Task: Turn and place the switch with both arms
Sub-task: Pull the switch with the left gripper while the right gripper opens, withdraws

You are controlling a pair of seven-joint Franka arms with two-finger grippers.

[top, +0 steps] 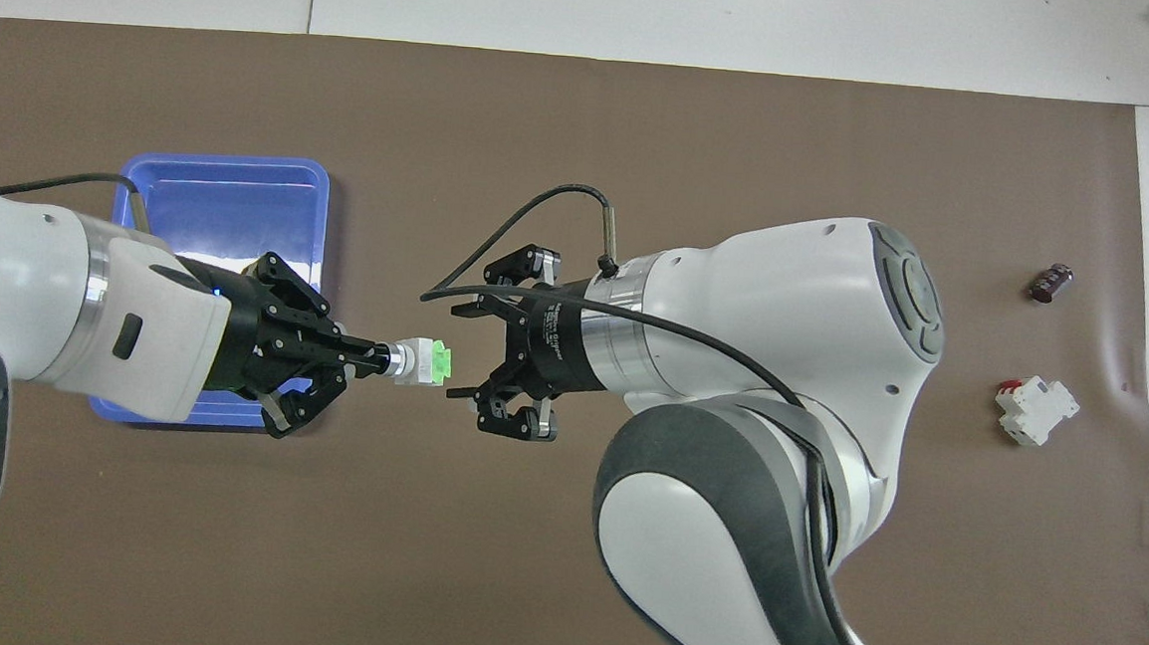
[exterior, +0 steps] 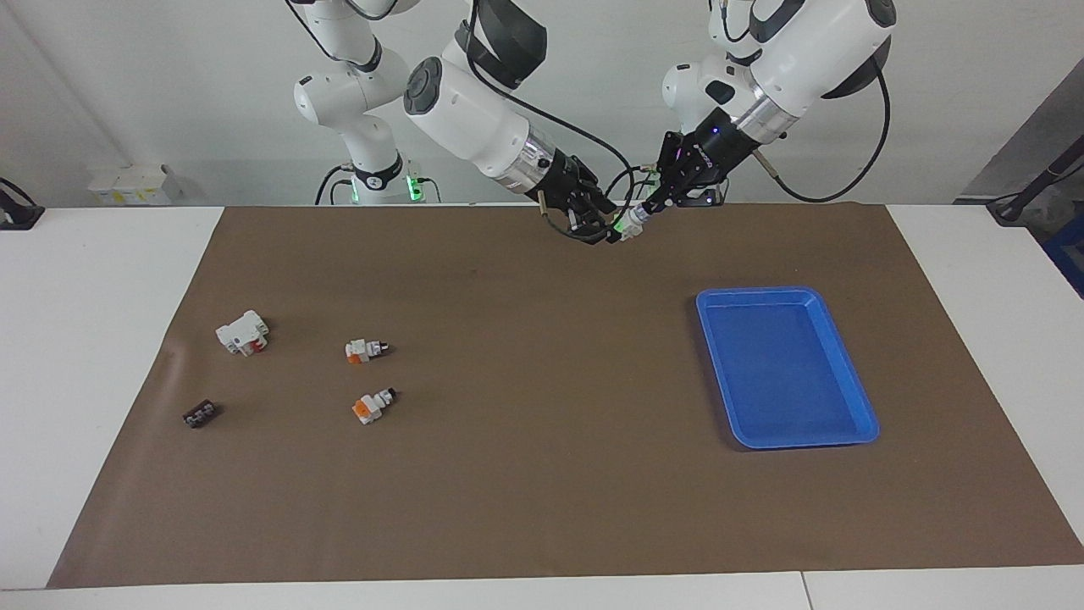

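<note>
The left pincer [top: 373, 358] was pinching the switch [top: 424, 362] by its black end, up in the air just beside the blue tray [top: 224, 181]. The right pincer [top: 478, 356] was spread wide, right next to the switch but not touching it.

The light is bright and even in both views, and it seems to come from above; the shadows are short and soft. In the facing view, the blue tray [exterior: 786, 366] has a thin dark shadow along its left edge; the small parts on the brown mat [exterior: 542, 474] have only faint shadows. In the overhead view, the tray [top: 224, 181] shows a pale glare on its floor; the white arm shells look a little washed out. The green button of the switch [top: 427, 361] glows strongly. Both views are sharp, with no visible blur; the mat's edges look almost straight.
</note>
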